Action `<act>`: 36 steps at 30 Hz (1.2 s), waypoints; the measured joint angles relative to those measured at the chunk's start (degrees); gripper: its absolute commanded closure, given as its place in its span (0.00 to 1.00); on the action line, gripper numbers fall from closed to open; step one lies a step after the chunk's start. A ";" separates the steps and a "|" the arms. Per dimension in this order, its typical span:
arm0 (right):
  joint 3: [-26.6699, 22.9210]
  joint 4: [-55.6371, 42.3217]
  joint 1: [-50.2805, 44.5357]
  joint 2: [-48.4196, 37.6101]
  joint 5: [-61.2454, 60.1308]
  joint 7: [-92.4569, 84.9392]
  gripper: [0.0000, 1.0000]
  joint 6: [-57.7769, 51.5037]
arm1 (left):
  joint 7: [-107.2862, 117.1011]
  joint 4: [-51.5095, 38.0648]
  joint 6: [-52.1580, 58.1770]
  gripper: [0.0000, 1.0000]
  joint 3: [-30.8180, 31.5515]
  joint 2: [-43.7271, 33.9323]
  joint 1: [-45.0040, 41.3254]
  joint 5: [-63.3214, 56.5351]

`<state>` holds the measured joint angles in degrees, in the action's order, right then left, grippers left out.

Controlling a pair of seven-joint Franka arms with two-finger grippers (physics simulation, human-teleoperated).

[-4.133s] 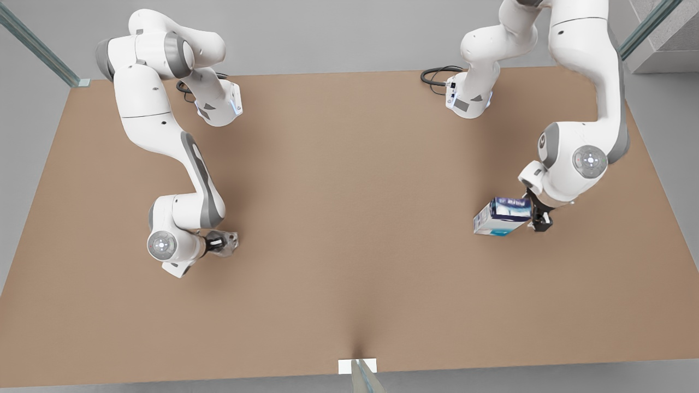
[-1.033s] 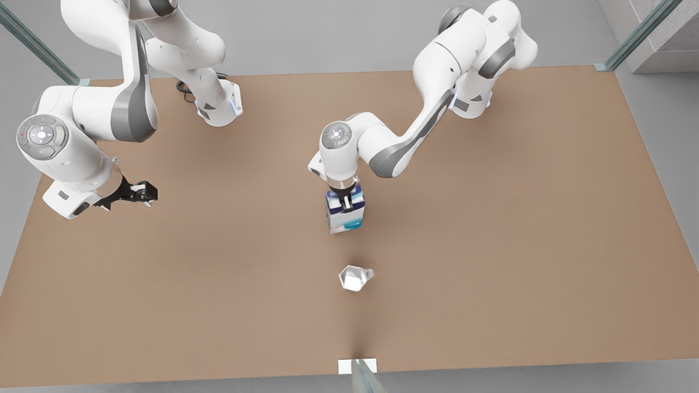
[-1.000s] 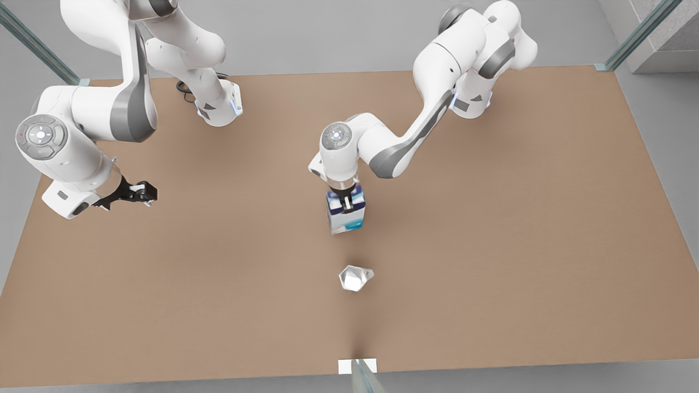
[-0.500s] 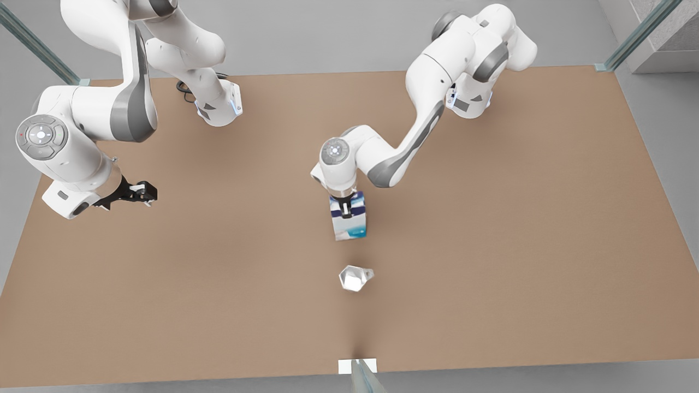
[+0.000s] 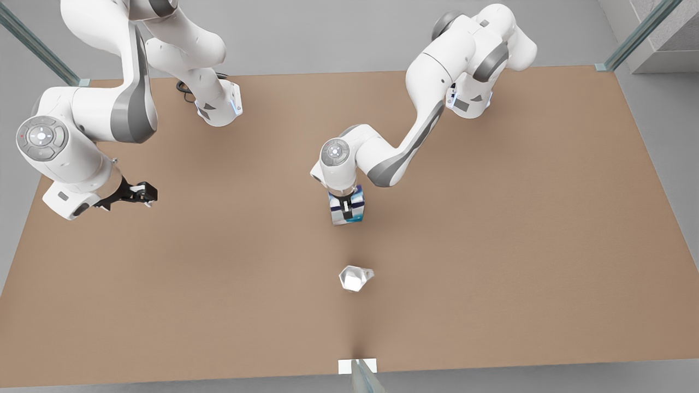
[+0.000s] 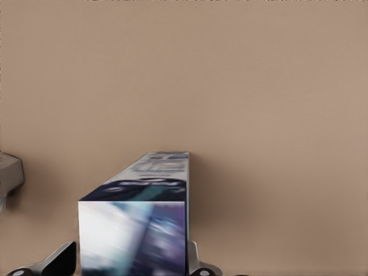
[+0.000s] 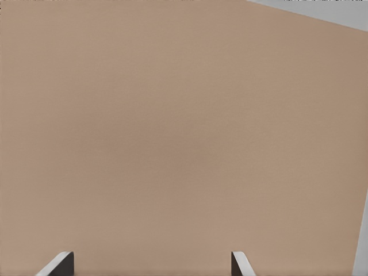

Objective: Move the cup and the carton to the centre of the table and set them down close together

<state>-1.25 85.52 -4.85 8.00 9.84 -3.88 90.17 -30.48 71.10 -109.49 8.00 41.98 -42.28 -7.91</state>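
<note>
The white and blue carton (image 5: 347, 212) stands upright near the middle of the tan table (image 5: 491, 245), with my left gripper (image 5: 346, 208) shut on its top from above. In the left wrist view the carton (image 6: 138, 218) sits between the fingers (image 6: 200, 265), its far end at the tabletop; I cannot tell if it touches. The pale faceted cup (image 5: 355, 278) rests on the table a short way nearer the front edge, free of both grippers. My right gripper (image 5: 143, 192) hangs open over bare table at the front view's left, fingers (image 7: 60, 263) wide apart.
A white marker (image 5: 345, 366) and a thin post sit at the table's front edge. The two arm bases (image 5: 218, 109) (image 5: 468, 101) stand along the back edge. Glass rails (image 5: 38, 49) run past the back corners.
In the last half second the left gripper brought the carton down and more upright. Over four seconds both arms carried their things to the centre; the right let go of the cup and withdrew.
</note>
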 measured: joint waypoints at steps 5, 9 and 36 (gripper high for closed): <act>-0.04 0.00 -0.03 0.00 0.00 0.00 0.00 0.00 | -0.29 0.15 0.69 0.00 0.09 -1.52 0.26 0.12; -0.03 0.00 -0.04 0.00 0.00 0.01 0.00 0.00 | -0.17 -0.12 4.41 0.00 0.26 -2.99 0.61 0.29; -0.07 0.09 0.02 0.11 -0.09 0.00 0.00 0.09 | 36.41 9.74 20.65 0.00 -3.30 -32.36 43.01 -1.66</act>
<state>-1.32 85.61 -4.83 8.11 9.76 -3.88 90.26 5.93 80.85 -88.84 4.70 9.62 0.73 -9.57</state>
